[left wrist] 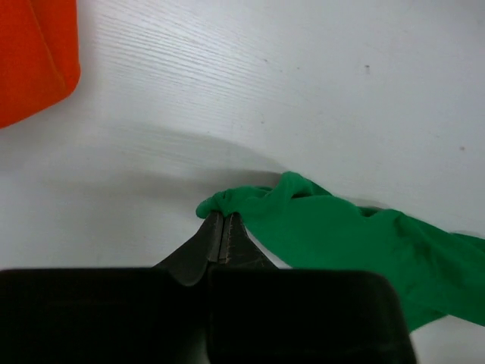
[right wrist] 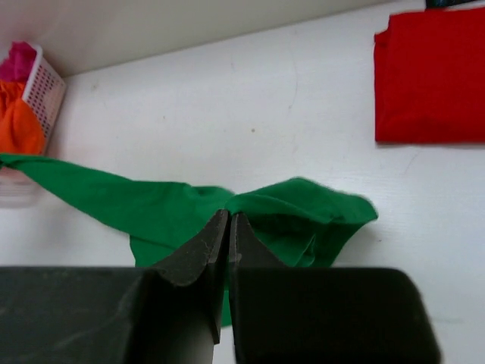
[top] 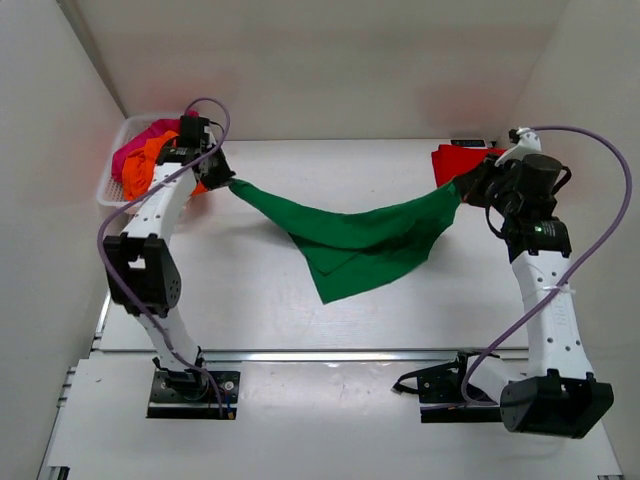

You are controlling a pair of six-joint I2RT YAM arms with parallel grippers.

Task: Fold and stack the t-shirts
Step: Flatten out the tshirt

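Tabletop point(top: 250, 300) white w/ faint grain under green t-shirt point(top: 360, 240); white walls point(top: 320, 60).

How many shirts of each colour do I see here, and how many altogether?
green shirt: 1
red shirt: 1
orange shirt: 1, in the basket
pink shirt: 1, also in the basket
Total: 4 shirts
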